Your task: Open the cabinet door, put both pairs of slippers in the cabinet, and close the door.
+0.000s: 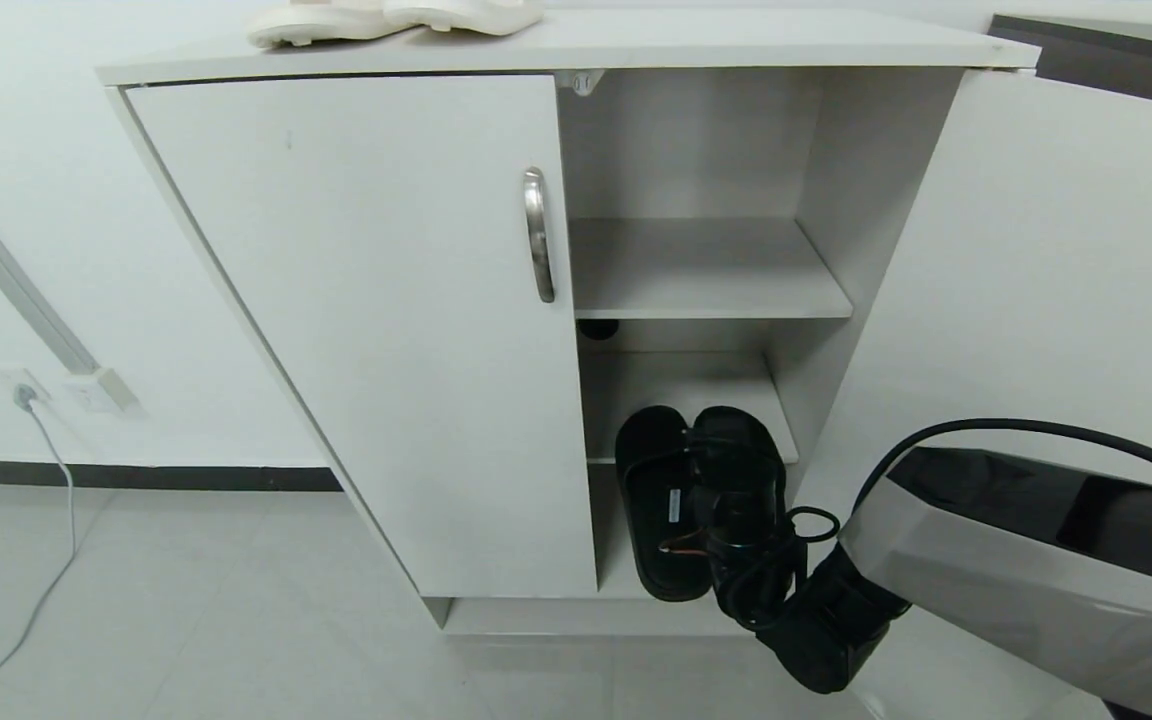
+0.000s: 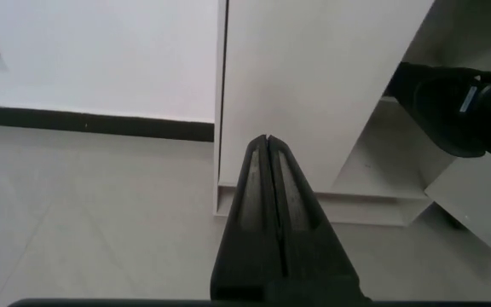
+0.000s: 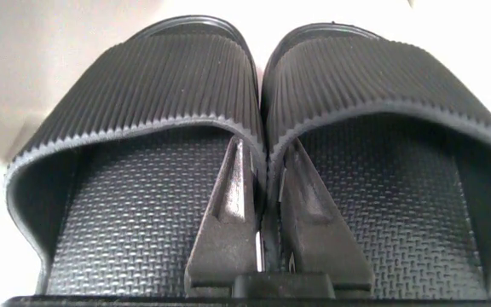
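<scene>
The pair of black slippers (image 1: 696, 500) hangs side by side at the open right half of the white cabinet (image 1: 576, 45), toes pointing into its lower part. My right gripper (image 1: 756, 560) is shut on them. Its fingers (image 3: 233, 196) pinch the two touching inner walls of the black slippers (image 3: 169, 111) together. A pair of white slippers (image 1: 396, 18) lies on the cabinet top. My left gripper (image 2: 267, 141) is shut on nothing, low over the floor in front of the cabinet's shut left door (image 2: 314, 77), with the black slippers (image 2: 459, 111) farther off.
The right door (image 1: 1036, 280) stands swung open beside my right arm. The left door (image 1: 366, 330) with its metal handle (image 1: 537, 235) is shut. An upper shelf (image 1: 706, 270) is bare. A wall socket with a cable (image 1: 26, 395) is at the left; open floor lies before it.
</scene>
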You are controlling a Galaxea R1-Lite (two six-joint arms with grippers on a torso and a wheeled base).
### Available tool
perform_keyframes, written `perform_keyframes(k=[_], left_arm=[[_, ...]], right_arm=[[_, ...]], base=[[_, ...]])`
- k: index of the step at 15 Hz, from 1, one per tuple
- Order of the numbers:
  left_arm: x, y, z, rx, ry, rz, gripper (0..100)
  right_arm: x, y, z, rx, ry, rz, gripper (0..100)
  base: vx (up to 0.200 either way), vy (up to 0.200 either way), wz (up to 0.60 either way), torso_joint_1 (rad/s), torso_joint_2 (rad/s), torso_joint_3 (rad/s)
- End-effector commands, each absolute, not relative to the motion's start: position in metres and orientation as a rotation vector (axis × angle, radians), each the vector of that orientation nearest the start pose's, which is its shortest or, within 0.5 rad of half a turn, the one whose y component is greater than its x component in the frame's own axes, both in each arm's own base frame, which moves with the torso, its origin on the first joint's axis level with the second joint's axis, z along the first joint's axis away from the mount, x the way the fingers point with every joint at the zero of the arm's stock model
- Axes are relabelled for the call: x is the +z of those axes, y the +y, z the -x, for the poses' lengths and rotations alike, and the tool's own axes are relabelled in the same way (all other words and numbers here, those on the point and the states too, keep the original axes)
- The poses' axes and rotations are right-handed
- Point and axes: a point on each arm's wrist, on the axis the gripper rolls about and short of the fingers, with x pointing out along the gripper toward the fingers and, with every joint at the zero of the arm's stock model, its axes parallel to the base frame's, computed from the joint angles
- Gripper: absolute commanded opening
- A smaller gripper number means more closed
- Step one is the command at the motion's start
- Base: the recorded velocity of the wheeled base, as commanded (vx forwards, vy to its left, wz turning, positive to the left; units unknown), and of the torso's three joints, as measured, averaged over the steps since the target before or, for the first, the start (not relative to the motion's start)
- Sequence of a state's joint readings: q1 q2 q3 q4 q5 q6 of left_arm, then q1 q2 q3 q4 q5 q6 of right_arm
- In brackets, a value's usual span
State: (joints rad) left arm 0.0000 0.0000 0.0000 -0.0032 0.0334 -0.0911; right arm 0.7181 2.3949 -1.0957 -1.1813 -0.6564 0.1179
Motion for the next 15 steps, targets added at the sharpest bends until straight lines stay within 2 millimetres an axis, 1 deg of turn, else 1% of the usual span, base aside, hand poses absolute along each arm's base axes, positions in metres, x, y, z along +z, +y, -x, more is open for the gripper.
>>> perform_keyframes(k=[1, 3, 4, 6, 9, 10, 12, 14, 15], left_arm=[[0.076, 0.001, 0.023, 0.034, -0.003, 0.092, 0], [0.076, 0.001, 0.023, 0.034, -0.003, 0.094, 0], [0.076, 0.001, 0.023, 0.034, -0.003, 0.1, 0], [0.076, 0.001, 0.023, 0.034, -0.003, 0.101, 0], [0.076, 0.001, 0.023, 0.034, -0.005, 0.101, 0], [0.076, 0.001, 0.023, 0.035, -0.003, 0.101, 0], [0.076, 0.001, 0.023, 0.035, -0.003, 0.101, 0], [0.076, 0.001, 0.023, 0.035, -0.003, 0.101, 0], [0.076, 0.001, 0.023, 0.035, -0.003, 0.101, 0]], right_arm=[[0.044, 0.277, -0.338, 0.059, 0.096, -0.042, 0], [0.043, 0.275, -0.343, 0.057, 0.095, -0.045, 0], [0.045, 0.274, -0.347, 0.061, 0.088, -0.053, 0], [0.044, 0.275, -0.36, 0.044, 0.084, -0.058, 0], [0.038, 0.28, -0.379, 0.027, 0.091, -0.058, 0], [0.037, 0.28, -0.384, 0.02, 0.092, -0.059, 0], [0.035, 0.278, -0.4, -0.001, 0.09, -0.063, 0], [0.036, 0.276, -0.413, -0.019, 0.086, -0.066, 0], [0.037, 0.276, -0.414, -0.021, 0.085, -0.067, 0]], base=[[0.2, 0.0, 0.0, 0.007, 0.0, 0.002], [0.2, 0.0, 0.0, 0.005, 0.0, 0.0], [0.0, 0.0, 0.0, 0.0, 0.0, 0.0], [0.0, 0.0, 0.0, 0.0, 0.0, 0.0], [0.0, 0.0, 0.0, 0.0, 0.0, 0.0], [0.0, 0.0, 0.0, 0.0, 0.0, 0.0], [0.0, 0.0, 0.0, 0.0, 0.0, 0.0], [0.0, 0.0, 0.0, 0.0, 0.0, 0.0], [0.0, 0.0, 0.0, 0.0, 0.0, 0.0]])
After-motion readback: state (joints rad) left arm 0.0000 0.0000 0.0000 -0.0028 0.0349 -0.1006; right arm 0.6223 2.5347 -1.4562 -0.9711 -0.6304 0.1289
